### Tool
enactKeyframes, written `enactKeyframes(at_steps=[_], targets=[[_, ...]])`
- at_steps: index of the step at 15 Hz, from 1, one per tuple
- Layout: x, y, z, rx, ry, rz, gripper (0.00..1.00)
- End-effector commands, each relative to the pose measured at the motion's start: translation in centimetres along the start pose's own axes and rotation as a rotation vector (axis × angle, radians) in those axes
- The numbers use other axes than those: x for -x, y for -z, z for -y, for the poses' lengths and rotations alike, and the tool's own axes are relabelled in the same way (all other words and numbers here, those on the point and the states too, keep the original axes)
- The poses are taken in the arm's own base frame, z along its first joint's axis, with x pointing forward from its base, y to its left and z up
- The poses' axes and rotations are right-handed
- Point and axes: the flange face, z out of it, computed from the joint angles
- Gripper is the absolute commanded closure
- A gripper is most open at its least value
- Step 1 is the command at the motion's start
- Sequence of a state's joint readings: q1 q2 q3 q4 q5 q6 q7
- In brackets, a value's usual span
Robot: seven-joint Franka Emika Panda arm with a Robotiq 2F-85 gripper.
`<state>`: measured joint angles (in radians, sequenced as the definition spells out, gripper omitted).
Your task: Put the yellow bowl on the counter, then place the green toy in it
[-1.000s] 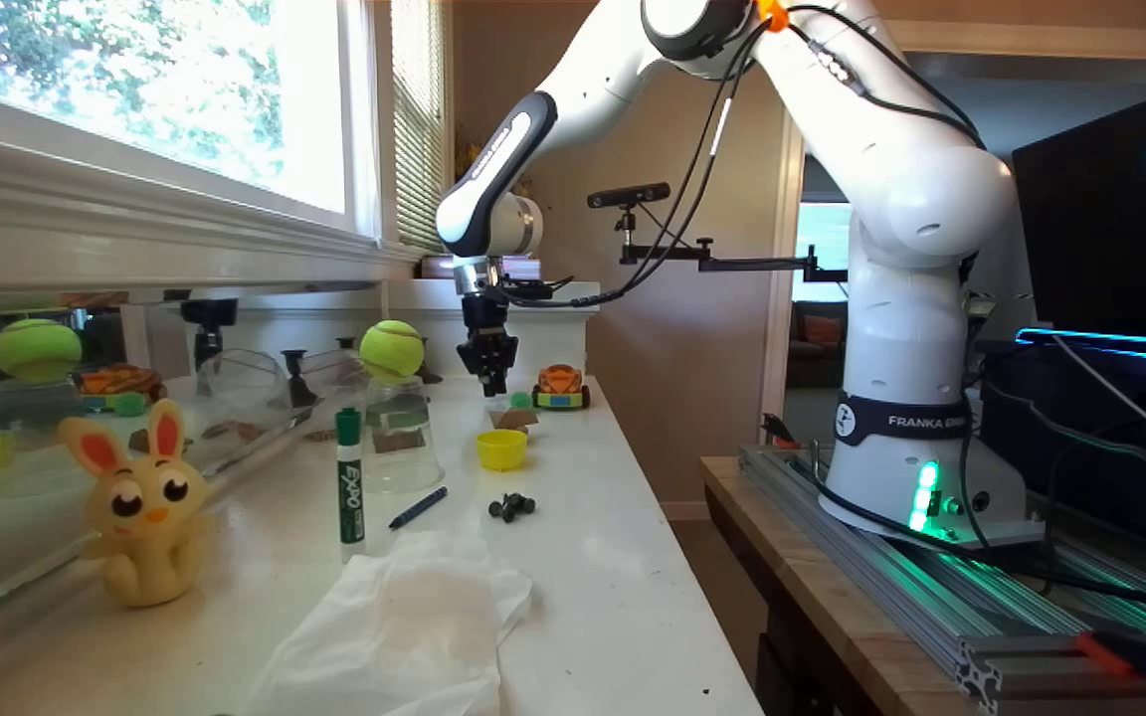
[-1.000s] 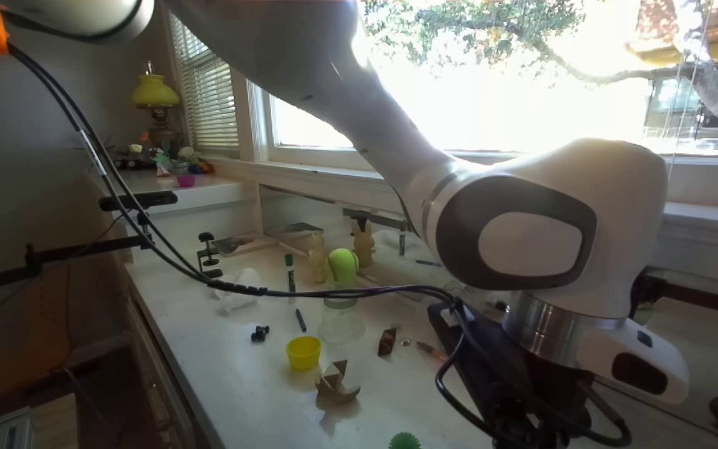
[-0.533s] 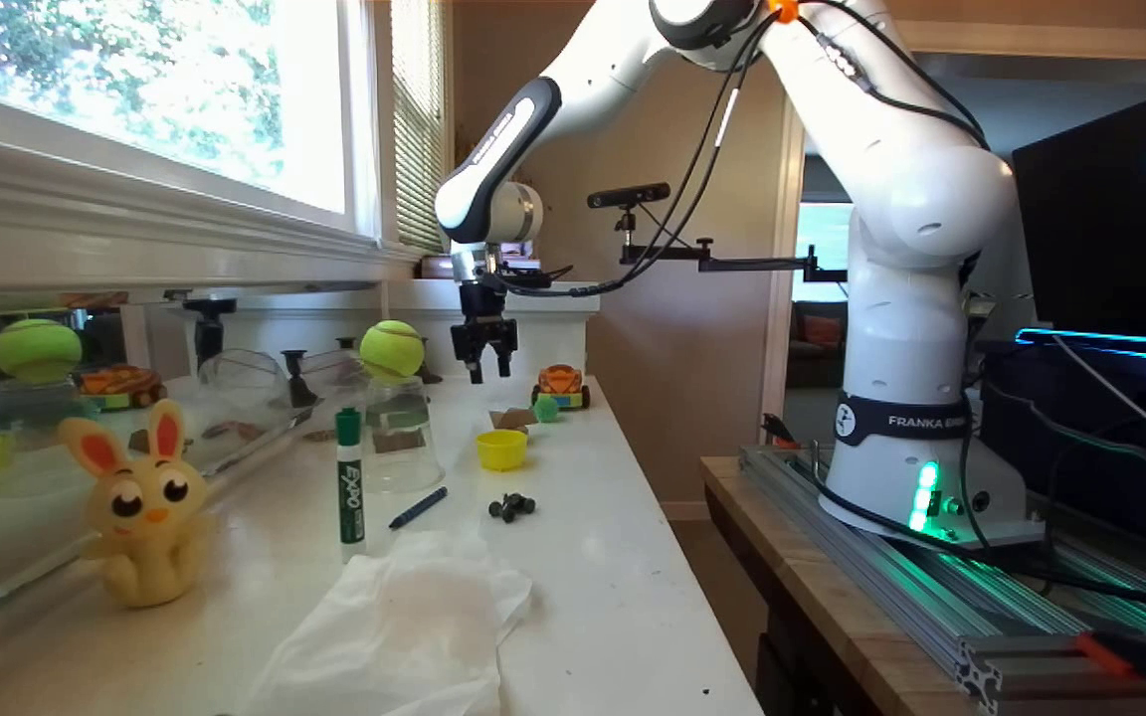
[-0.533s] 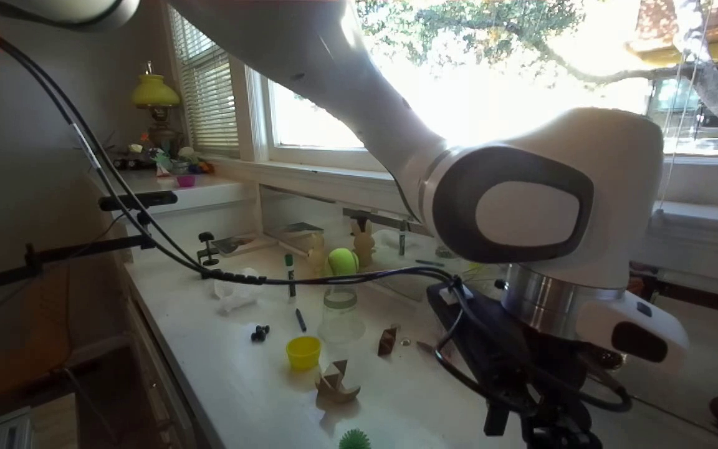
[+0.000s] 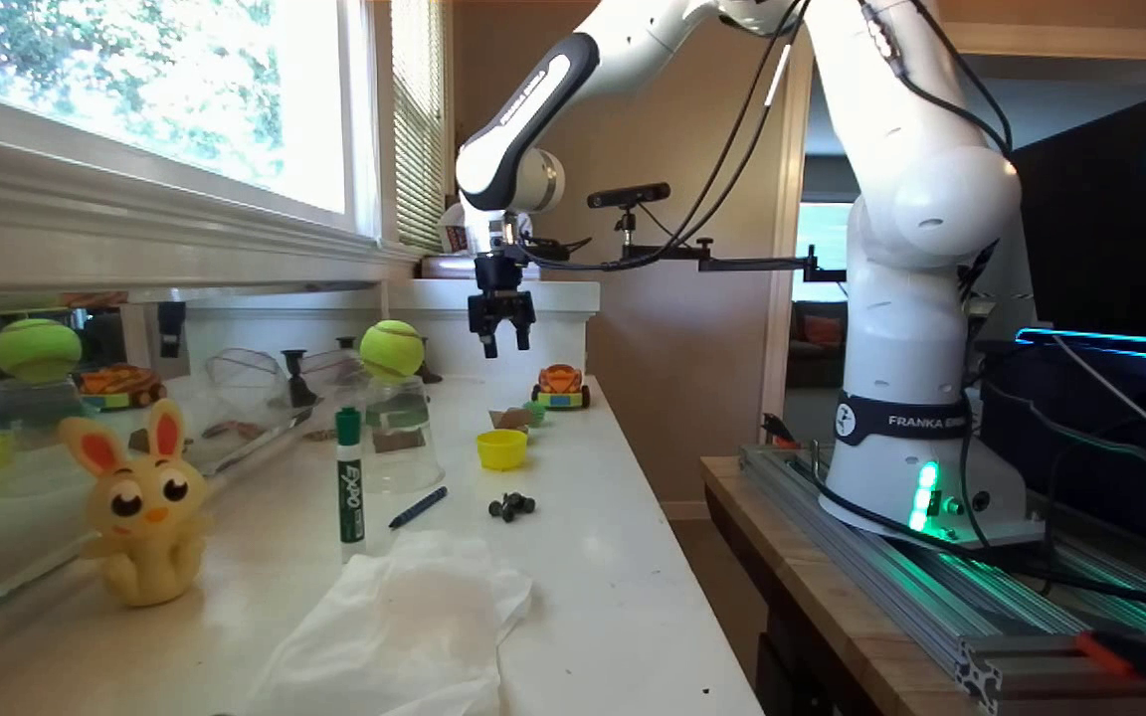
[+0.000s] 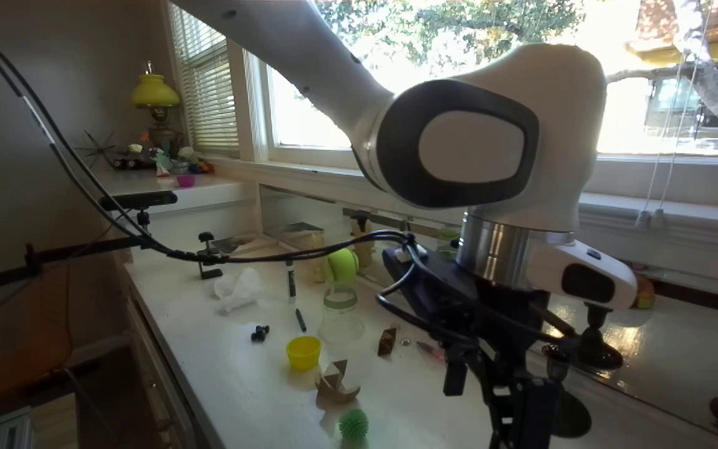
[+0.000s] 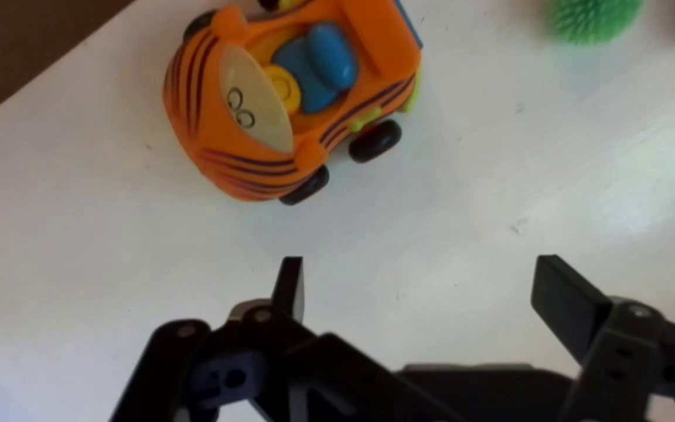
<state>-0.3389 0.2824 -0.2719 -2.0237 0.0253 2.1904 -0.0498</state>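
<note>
The yellow bowl [image 5: 501,450] stands upright on the white counter [image 5: 613,577], and in an exterior view nothing shows inside the yellow bowl [image 6: 303,353]. The green toy, a spiky ball [image 6: 354,424], rests on the counter beyond a brown folded piece; in the wrist view the green toy [image 7: 595,17] is cut off at the top right. My gripper [image 5: 506,348] hangs above the far part of the counter, raised clear of it. In the wrist view the gripper [image 7: 422,275] is wide open, with only bare counter between its fingers.
An orange toy car [image 7: 290,99] sits near the counter's edge. The brown folded piece [image 6: 336,383] lies between bowl and ball. A tennis ball [image 5: 392,350] tops a clear jar [image 5: 400,457] near the mirror. A pen [image 5: 419,507], marker [image 5: 349,487] and rabbit figure [image 5: 148,517] stand or lie nearer.
The gripper's jaws have spread from nearly shut to wide, and the arm has risen. The green ball has moved away from beside the gripper toward the brown piece. The bowl has not moved.
</note>
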Motion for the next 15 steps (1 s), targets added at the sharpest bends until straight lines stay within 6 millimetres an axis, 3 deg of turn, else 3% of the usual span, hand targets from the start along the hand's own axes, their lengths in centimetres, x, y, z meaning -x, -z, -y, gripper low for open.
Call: enactKeyframes(at_steps=[1,4,8,15], targets=[[5.3,1.0,0.6,-0.011,0.039,0.023,0.0],[8.2,0.3,1.2,-0.027,0.068,0.059,0.0],[10.6,-1.5,2.1,-0.041,0.084,0.098,0.0],[11.4,-3.4,4.0,-0.058,0.108,0.129,0.0]])
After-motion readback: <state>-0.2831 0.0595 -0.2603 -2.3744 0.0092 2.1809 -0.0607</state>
